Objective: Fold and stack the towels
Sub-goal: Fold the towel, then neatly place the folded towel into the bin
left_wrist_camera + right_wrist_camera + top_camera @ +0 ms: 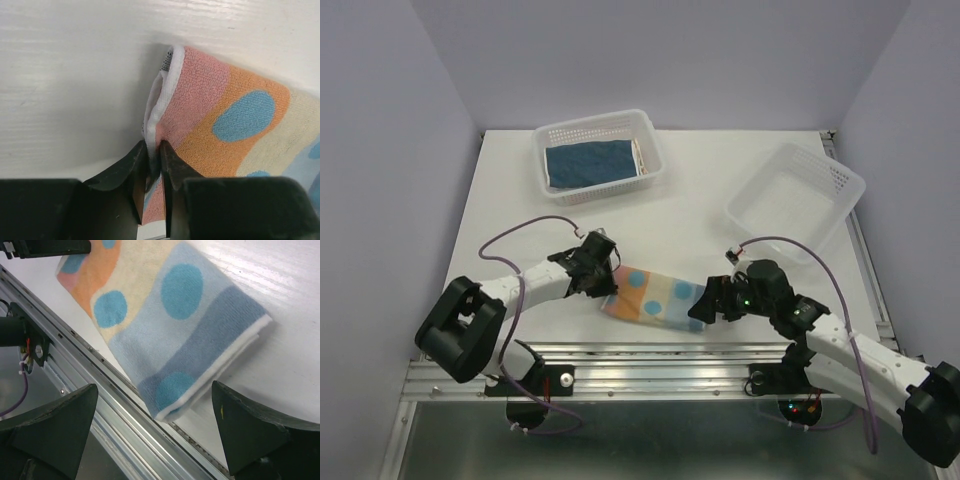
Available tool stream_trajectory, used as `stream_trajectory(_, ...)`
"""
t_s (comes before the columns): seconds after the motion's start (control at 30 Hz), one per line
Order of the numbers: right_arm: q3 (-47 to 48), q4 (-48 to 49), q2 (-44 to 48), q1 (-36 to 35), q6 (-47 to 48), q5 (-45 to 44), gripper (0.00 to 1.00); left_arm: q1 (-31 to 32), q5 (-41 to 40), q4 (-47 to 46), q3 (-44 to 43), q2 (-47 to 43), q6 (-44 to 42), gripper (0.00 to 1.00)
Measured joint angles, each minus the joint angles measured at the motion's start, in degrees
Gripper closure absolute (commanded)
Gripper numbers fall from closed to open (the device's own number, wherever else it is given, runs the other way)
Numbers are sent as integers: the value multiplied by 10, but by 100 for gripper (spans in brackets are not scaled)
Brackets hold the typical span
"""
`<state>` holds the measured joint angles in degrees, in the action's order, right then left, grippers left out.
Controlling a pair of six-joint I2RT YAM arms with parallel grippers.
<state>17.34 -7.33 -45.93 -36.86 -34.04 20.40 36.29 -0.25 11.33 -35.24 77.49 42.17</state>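
Note:
A folded towel (655,297) with pink, orange, cream and pale blue bands and blue dots lies near the table's front edge. My left gripper (605,283) is at its left end. In the left wrist view its jaws (154,155) are pinched shut on the towel's white-hemmed pink edge (200,100). My right gripper (705,305) is at the towel's right end, wide open. In the right wrist view its gripper (156,426) straddles the pale blue corner of the towel (175,325) without touching it. A folded navy towel (588,163) lies in the back-left basket.
The white perforated basket (650,135) holding the navy towel stands at the back left. A second, empty white basket (840,185) stands at the back right. A metal rail (650,355) (100,405) runs along the table's near edge, just beside the towel's corner.

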Motion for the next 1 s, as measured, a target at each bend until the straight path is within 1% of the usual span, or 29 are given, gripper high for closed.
stream_trajectory(0.1, 4, -4, 3, 0, 7, -3, 0, 21, -14, 6, -36, 40, -2, 73)
stream_trajectory(0.17, 7, -7, 2, 0, 11, -5, 0, 28, -20, 7, -52, 58, -3, 77)
stream_trajectory(0.2, 10, -9, 2, 0, 14, -6, 0, 31, -23, 10, -61, 68, -3, 81)
stream_trajectory(0.23, 11, -9, 2, 0, 16, -6, 0, 34, -24, 12, -68, 75, -4, 95)
stream_trajectory(0.27, 12, -10, 2, 0, 19, -6, 0, 36, -24, 11, -76, 84, -3, 100)
stream_trajectory(0.47, 14, -10, 2, 0, 33, -9, 0, 45, -25, 10, -120, 128, -5, 100)
stream_trajectory(0.6, 14, -10, 13, 0, 40, -18, 0, 54, -54, 25, -145, 143, -14, 100)
stream_trajectory(0.67, 14, -10, 23, 0, 43, -23, 0, 59, -90, 54, -174, 151, -19, 100)
stream_trajectory(0.77, 14, -7, 46, 0, 46, -40, 0, 64, -160, 87, -244, 170, -36, 100)
stream_trajectory(0.87, 14, -7, 69, 0, 49, -58, 0, 64, -225, 97, -323, 189, -64, 100)
stream_trajectory(0.9, 14, -7, 76, 0, 49, -65, 0, 64, -236, 98, -335, 192, -70, 100)
stream_trajectory(0.93, 14, -7, 83, 0, 49, -71, 0, 64, -260, 99, -371, 205, -83, 100)
stream_trajectory(1.0, 14, -6, 98, 0, 49, -82, 0, 64, -287, 101, -402, 223, -100, 100)
